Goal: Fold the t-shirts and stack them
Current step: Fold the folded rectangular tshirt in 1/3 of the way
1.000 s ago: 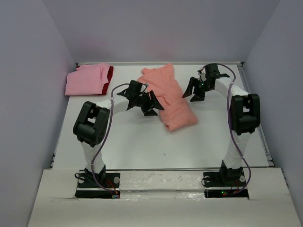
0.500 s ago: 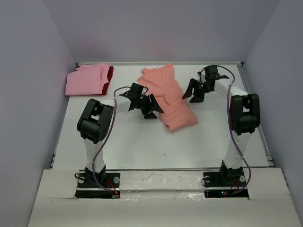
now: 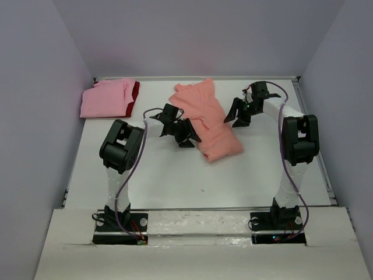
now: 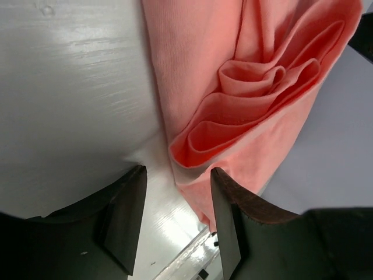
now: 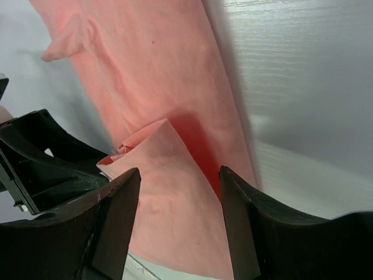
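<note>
The salmon-orange t-shirt [image 3: 207, 121] lies partly folded in a long strip mid-table. My left gripper [image 3: 187, 133] is open and empty at its left edge. In the left wrist view the shirt's bunched folds [image 4: 233, 93] lie just ahead of the open left gripper [image 4: 178, 201]. My right gripper [image 3: 238, 113] is open and empty at the shirt's right edge. In the right wrist view the shirt [image 5: 157, 81] has a raised fold between the open right gripper's [image 5: 178, 204] jaws. The lighter pink t-shirt [image 3: 105, 98] lies folded on the dark red one [image 3: 136, 90] at the back left.
The white table [image 3: 175, 175] is walled by grey panels on the left, back and right. A metal rail [image 3: 326, 169] runs along the table's right edge. The left arm's black jaws show behind the shirt in the right wrist view [image 5: 35, 151].
The left arm's elbow has swung a little right and the left gripper has moved lower at the shirt's left edge. The right gripper has barely moved. The shirts have not moved.
</note>
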Available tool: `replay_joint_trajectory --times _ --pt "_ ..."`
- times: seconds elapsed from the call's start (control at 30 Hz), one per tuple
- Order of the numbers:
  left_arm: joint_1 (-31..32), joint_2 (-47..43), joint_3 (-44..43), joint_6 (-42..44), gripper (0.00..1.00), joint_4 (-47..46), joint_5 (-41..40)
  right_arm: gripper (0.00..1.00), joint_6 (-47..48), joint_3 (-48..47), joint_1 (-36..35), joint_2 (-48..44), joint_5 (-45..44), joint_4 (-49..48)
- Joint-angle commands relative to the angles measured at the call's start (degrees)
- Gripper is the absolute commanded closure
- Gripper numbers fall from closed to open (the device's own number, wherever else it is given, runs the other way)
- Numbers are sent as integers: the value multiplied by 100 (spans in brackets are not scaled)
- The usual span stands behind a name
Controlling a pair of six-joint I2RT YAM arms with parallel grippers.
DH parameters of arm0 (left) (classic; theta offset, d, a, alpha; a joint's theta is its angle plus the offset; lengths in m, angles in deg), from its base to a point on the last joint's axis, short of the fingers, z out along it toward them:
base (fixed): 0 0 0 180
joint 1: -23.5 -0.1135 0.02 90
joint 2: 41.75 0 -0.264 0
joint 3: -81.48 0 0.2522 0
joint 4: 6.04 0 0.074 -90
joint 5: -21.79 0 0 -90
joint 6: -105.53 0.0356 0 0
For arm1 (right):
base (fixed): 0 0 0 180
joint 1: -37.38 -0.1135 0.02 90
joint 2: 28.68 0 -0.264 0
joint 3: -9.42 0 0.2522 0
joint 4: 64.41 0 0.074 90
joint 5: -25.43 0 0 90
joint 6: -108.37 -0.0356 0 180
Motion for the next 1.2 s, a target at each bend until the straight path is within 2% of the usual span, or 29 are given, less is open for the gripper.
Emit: replay_joint_trajectory --times 0.0,0.47,0.6,0.67,0.7,0.93,1.03,1.1,1.13,1.17 --pt "39 -30 -288 99 44 24 32 38 -54 -30 -100 54 119 -251" --pt "48 58 -534 143 46 138 23 43 -107 -65 -154 133 102 -269" --pt "48 119 -587 143 54 147 58 46 -125 -92 -154 160 102 -278" --pt "66 154 -613 143 56 147 76 52 -133 -109 -154 168 102 -269" --pt "57 163 -640 143 58 147 76 58 -133 -118 -154 177 102 -278" --pt "66 207 -649 160 62 156 111 62 -151 -197 -154 230 102 -278" --pt "66 234 -666 186 69 147 146 76 -168 -224 -154 256 110 -278" --pt "66 251 -684 187 73 147 155 79 -160 -232 -154 265 119 -278" --pt "66 251 -684 195 76 147 155 87 -168 -241 -154 283 128 -278" --pt "66 251 -693 204 78 147 163 90 -168 -250 -154 283 119 -278"
